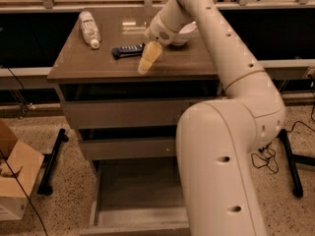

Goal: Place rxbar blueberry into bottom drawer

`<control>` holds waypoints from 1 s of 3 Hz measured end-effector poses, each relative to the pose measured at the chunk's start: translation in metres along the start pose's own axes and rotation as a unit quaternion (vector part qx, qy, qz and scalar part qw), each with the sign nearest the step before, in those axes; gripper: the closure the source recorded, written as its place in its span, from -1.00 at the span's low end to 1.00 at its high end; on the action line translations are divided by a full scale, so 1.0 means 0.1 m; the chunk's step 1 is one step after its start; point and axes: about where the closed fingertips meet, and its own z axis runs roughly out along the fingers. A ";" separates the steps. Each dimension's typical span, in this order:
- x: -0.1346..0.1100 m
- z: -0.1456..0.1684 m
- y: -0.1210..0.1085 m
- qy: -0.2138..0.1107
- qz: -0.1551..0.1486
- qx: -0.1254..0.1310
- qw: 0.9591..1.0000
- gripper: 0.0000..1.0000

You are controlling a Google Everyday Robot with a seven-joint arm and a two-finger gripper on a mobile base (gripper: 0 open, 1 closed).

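Note:
The rxbar blueberry (pixel 127 49), a dark flat bar, lies on the brown cabinet top (pixel 98 63) left of centre. My gripper (pixel 147 59) hangs over the cabinet top just right of the bar and slightly in front of it, tilted down to the left, with nothing seen in it. The bottom drawer (pixel 123 216) is pulled out below and looks empty; my arm covers its right part. The two drawers above it stand slightly ajar.
A white plastic bottle (pixel 89 27) lies at the back left of the top. A white bowl (pixel 184 33) sits behind my wrist. A cardboard box (pixel 15 178) stands on the floor at left. Black stand legs (pixel 51 163) lie beside the cabinet.

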 end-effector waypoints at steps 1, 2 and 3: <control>-0.04 0.28 -0.06 -0.025 0.003 -0.019 0.999 -1.00; -0.16 0.36 -0.09 -0.038 -0.009 -0.022 0.999 -1.00; -0.22 0.43 -0.09 -0.045 -0.011 -0.027 0.999 -1.00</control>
